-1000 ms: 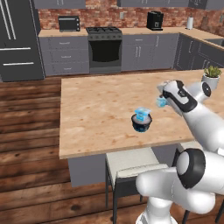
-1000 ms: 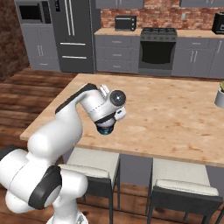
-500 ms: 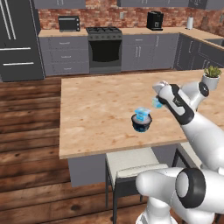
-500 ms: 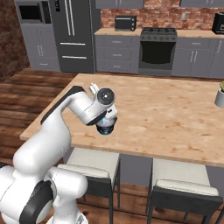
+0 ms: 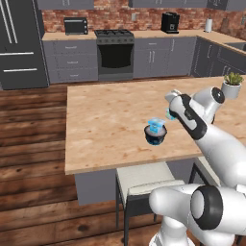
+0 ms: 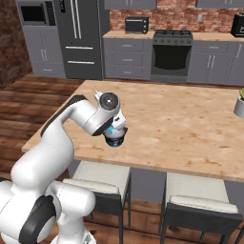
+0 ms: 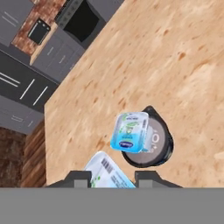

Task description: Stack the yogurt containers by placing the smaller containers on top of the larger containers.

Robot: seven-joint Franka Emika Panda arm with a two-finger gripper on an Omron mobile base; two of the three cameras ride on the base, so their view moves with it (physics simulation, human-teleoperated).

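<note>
**Two small cups, one dark tub**

Nearest, my pincer [image 7: 113, 177] is closed around a second small cup [image 7: 105, 171], its fingers at either side. Just beyond, another small yogurt cup [image 7: 130, 132] sits upright on the dark tub [image 7: 158, 148], on the wooden counter [image 7: 175, 57]. I judge the cup light, thin-walled and easily crushed, best held gently by its sides.

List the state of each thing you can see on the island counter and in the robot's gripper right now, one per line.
Dark yogurt tub: upright on the island counter, lid on.
Light-blue yogurt cup: sealed, sitting on the tub's lid, near the middle, within the lid's edge.
Second light-blue yogurt cup: sealed, held between the fingers.
Gripper: shut on that second cup, above the counter beside the stack.
Potted plant: upright, far counter edge.
</note>
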